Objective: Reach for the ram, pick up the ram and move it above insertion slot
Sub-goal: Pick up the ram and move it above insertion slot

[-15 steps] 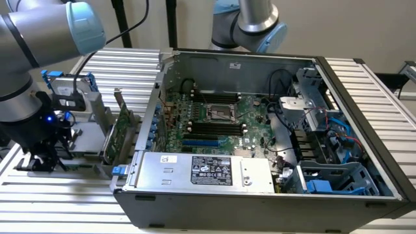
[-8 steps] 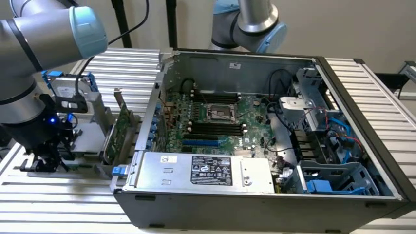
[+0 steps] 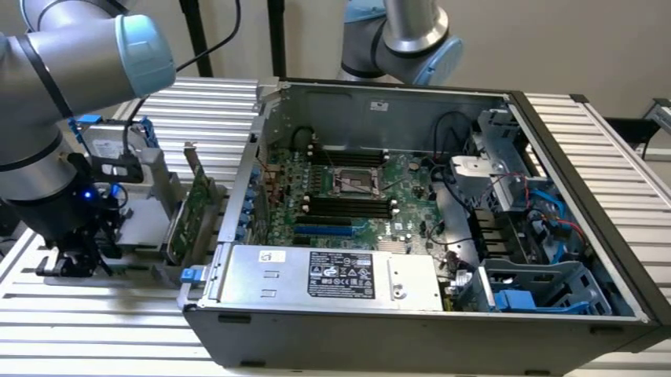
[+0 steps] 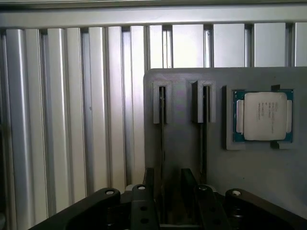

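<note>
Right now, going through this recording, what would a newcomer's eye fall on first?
The open computer case sits at the exterior view's middle and right, its green motherboard laid bare. At that view's left the robot arm reaches down, its open hand low over a grey holder. In the wrist view that holder shows two narrow slots with a silver-capped processor beside them.

Nothing readable as words or numbers. On the power supply box point(image 3: 419, 275), a black label point(image 3: 341, 275) with white print and small symbols, not legible; beside it a white sticker point(image 3: 273, 256), likewise. On the processor lid point(image 4: 265, 115), faint grey lines of print, illegible.
</note>
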You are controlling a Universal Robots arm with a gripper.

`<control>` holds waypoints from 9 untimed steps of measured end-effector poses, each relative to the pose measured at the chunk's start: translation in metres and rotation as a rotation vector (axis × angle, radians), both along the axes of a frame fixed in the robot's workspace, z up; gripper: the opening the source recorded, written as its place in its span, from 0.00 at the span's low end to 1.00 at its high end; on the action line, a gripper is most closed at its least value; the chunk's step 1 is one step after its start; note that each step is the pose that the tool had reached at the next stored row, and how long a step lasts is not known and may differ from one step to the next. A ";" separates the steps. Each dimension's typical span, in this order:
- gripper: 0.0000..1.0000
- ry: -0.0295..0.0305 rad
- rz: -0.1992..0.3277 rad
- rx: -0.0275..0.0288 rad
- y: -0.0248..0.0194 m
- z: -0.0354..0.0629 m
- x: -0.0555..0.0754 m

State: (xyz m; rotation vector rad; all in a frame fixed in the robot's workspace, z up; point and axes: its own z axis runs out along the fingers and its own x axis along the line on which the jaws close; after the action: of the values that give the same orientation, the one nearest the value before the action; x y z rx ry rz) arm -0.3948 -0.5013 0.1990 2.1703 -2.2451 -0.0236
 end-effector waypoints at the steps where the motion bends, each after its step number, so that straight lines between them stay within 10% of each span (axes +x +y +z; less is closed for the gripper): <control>1: 0.36 0.0005 0.001 -0.0005 0.0000 -0.0007 0.000; 9: 0.27 0.0029 0.003 -0.0029 0.0000 -0.0021 0.000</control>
State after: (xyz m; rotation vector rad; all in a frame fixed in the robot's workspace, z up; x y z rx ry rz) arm -0.3949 -0.5013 0.1968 2.1710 -2.2387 -0.0235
